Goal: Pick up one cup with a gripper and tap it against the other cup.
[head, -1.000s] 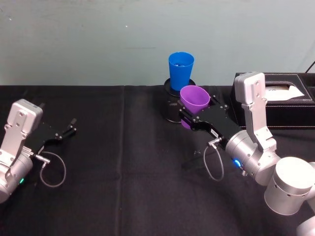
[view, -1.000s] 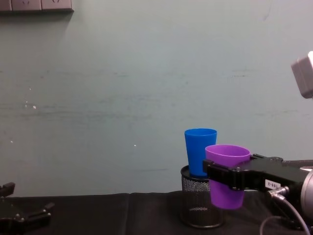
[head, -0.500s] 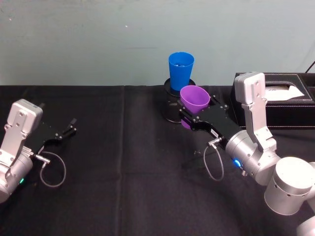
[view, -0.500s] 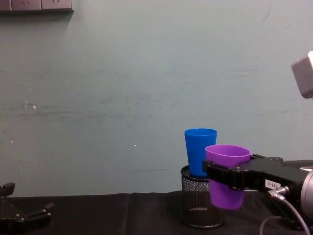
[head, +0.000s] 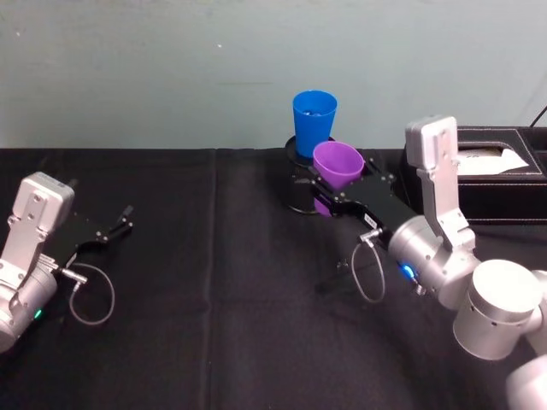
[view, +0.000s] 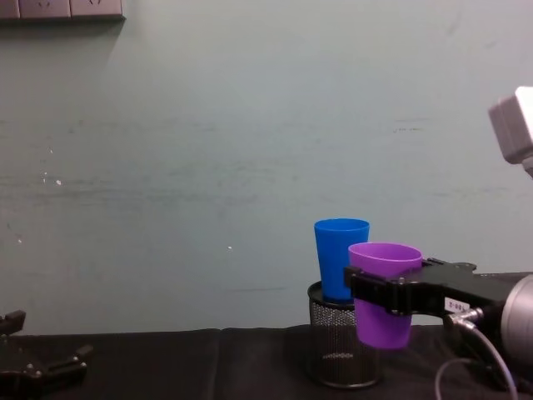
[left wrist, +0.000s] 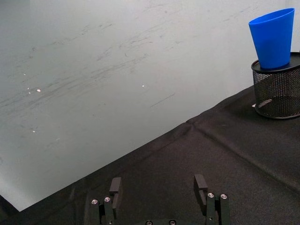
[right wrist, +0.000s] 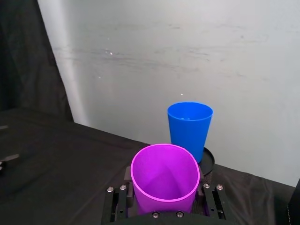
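Black-clothed table (head: pixel 222 325), pale green wall (head: pixel 154 68). The right gripper (head: pixel 338 193) clamps the purple cup (head: pixel 338 162) — raised just beside the blue cup (head: pixel 314 120) on its upturned holder (view: pixel 337 354). The left gripper (head: pixel 116 227) sits far left, fingers spread.

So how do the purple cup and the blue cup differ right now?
Support: the purple cup is clamped in the right gripper, off the table; the blue cup stands on the upturned black mesh holder. Position: the purple cup is nearer the robot, its rim lower than the blue cup's. Both are smooth, tapered, open end up.
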Controlling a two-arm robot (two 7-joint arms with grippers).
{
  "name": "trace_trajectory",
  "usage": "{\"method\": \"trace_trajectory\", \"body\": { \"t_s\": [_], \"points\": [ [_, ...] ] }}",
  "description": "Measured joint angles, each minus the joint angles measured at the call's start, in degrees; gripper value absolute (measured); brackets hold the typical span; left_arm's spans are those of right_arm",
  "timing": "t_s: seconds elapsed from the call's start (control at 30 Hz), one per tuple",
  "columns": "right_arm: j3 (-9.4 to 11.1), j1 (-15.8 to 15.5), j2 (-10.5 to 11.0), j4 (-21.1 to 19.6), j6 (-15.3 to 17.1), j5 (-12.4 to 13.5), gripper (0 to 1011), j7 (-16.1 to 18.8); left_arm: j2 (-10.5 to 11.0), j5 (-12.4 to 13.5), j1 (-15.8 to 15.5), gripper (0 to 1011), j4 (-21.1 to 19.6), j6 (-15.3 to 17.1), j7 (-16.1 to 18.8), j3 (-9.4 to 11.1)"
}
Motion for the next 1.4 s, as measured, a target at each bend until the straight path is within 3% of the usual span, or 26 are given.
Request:
{"method": "trace_trajectory", "body": {
  "t_s": [0.7, 1.13, 1.4],
  "points": [
    [0.51, 9.55, -4.19, 12.38, 1.52, -0.53, 722, 1.81, 0.00, 0.00, 0.00, 1000, 0.00, 0.00, 0.00, -0.01],
    [0.17, 13.36, -5.48, 17.08, 1.11, -1.22, 722, 1.86, 0.00, 0.00, 0.00, 1000, 0.00, 0.00, 0.00, 0.00],
    [0.15, 14.14, -5.89, 18.14, 0.77, -1.65, 722, 1.83, 0.00, 0.00, 0.00, 1000, 0.00, 0.00, 0.00, 0.00]
  ]
}}
